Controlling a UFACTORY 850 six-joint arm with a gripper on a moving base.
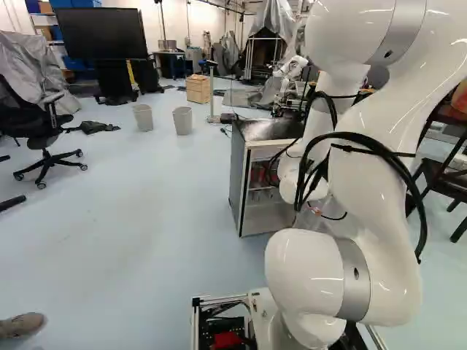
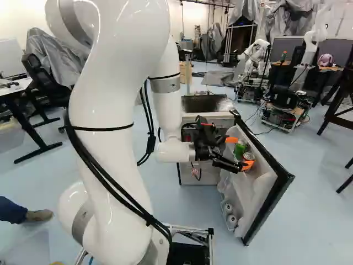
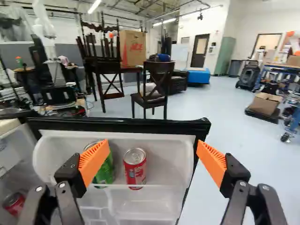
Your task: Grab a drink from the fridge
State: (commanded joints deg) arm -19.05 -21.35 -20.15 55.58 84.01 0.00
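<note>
At the left of the right base view, the arm [image 2: 118, 99] is seen reaching across toward the fridge [image 1: 238, 186], whose door [image 2: 266, 175] is swung open. Inside the fridge body, another red can [image 3: 14, 205] is partly seen, outside the span of the gripper [image 3: 153, 146]. The gripper is spread wide, and nothing is held in it.

Next along comes the green can [image 3: 106, 171], standing upright in the door bin [image 3: 168, 150] and partly covered in the wrist view by one orange pad [image 3: 93, 160]. Beside it, a little apart, the red can [image 3: 135, 169] is stood upright in the same bin. If full, either can should be fairly heavy for its size; the wall is thin and would probably be dented by a hard squeeze, and the metal may be slippery if chilled. A hold is best taken around the upper body, above the bin's front wall, with a pad on each side.

The red can is seen ahead of the gripper, between the lines of the two pads but nearer the green can's side. The other orange pad [image 3: 212, 161] is lined up with the door's end, so centring on the chosen can seems needed first, lest the edge be struck.
</note>
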